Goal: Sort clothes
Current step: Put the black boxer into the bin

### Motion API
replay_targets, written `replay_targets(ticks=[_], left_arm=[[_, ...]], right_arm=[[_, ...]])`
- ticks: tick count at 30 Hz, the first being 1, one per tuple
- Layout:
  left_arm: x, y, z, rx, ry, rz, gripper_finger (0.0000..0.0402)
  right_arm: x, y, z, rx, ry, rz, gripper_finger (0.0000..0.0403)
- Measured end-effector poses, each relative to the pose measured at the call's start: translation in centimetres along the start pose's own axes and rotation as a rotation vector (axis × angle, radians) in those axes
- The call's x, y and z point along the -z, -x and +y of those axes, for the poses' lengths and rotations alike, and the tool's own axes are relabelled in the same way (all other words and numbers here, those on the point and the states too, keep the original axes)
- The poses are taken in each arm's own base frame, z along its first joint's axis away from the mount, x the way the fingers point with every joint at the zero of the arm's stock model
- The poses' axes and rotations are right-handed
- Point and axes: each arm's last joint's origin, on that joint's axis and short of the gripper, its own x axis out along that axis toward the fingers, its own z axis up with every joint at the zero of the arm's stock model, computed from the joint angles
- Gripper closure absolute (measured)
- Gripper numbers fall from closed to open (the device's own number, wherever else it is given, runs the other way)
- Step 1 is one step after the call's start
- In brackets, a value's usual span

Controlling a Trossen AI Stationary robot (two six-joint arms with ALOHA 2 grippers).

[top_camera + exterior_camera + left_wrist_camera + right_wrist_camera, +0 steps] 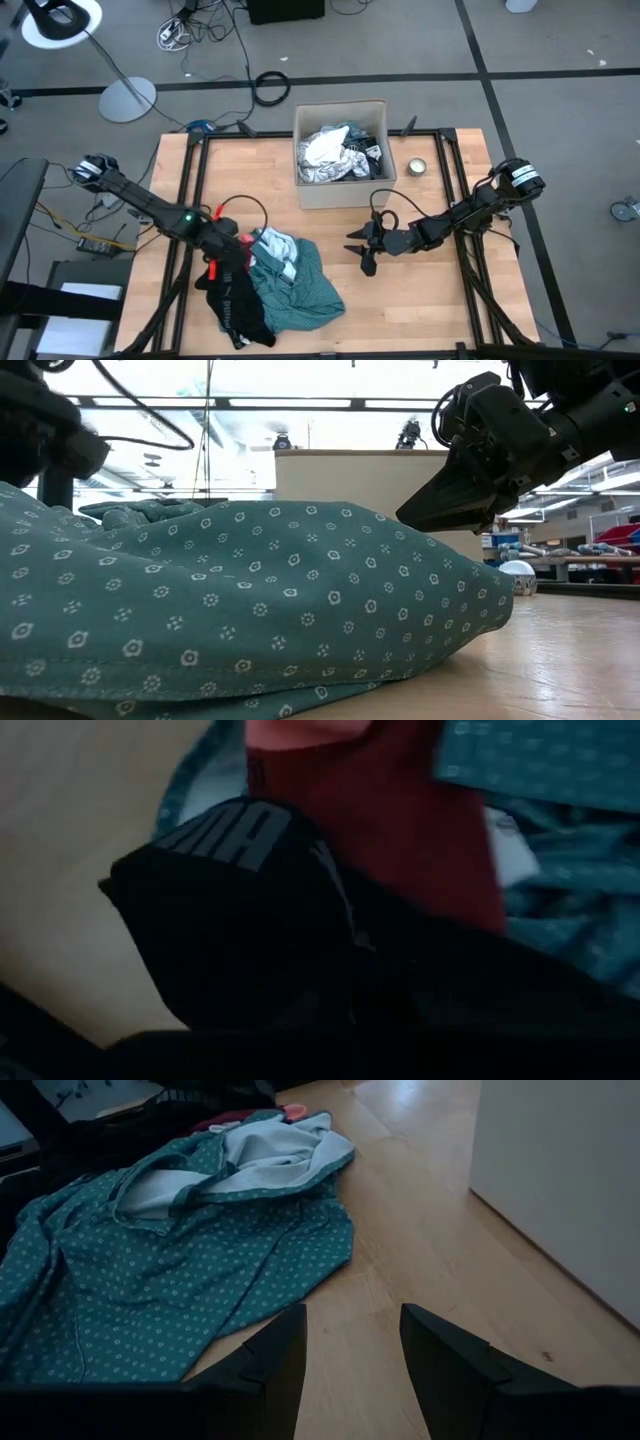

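Because the teal shirt on the table's left front is soft, light and limp, a bunched fold looks easiest to pinch. Right gripper hovers beside it, fingers spread; left gripper is over the black garment, fingers hidden.

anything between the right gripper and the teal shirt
Nothing visible. The right gripper hangs open over bare table, and the teal shirt lies just ahead of its fingers with only wood between. The box stands off to one side.
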Motion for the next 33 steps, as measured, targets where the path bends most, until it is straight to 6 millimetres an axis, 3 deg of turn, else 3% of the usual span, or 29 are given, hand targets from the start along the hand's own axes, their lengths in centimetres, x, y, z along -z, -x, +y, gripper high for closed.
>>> replay_targets(ticks=[5, 16, 24, 33], left_arm=[[-0.1, 2.9, -1.4, 0.121, -0.104, -0.069, 0.0398], [-0.9, 13.7, -4.4, 0.319, -0.316, -0.451, 0.0400], [-2.6, 20.5, -5.2, 0.381, -0.445, -0.778, 0.0401], [-5.5, 26.5, -7.0, 0.378, -0.578, -1.027, 0.0401]], right_arm=[[0.0, 0.0, 0.0, 0.001, -0.001, 0.000, 0.0238], [0.0, 0.0, -0.1, 0.002, -0.004, -0.001, 0.0238], [0.0, 0.0, -0.1, 0.002, -0.008, -0.001, 0.0238], [0.0, 0.0, -0.1, 0.004, -0.010, -0.001, 0.0238]])
